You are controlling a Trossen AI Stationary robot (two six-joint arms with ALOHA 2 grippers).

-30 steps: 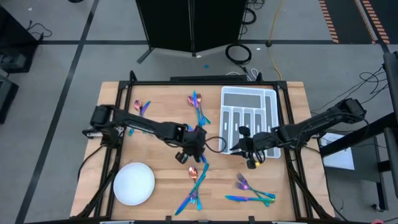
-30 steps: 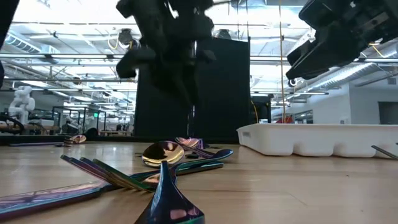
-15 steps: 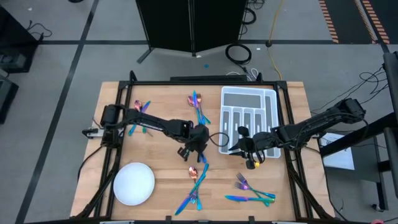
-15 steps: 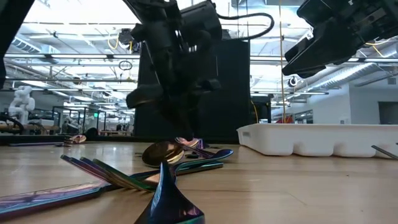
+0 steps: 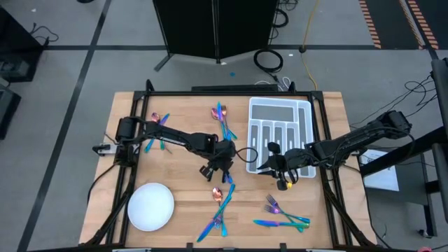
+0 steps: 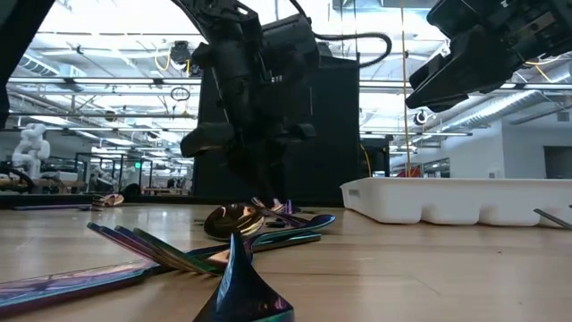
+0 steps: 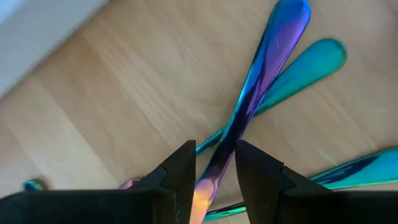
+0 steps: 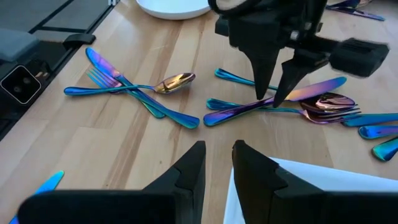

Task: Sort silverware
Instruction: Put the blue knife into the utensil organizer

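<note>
Both arms matte black, jointed segments w/ black cables looped alongside — right arm [image 5: 350, 144] has small orange-yellow bit near wrist

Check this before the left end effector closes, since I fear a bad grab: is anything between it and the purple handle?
Nothing visible is in the way. The left end effector is open and straddles the purple handle on the table. A teal handle lies crossed underneath that handle and might shift when it is lifted.
</note>
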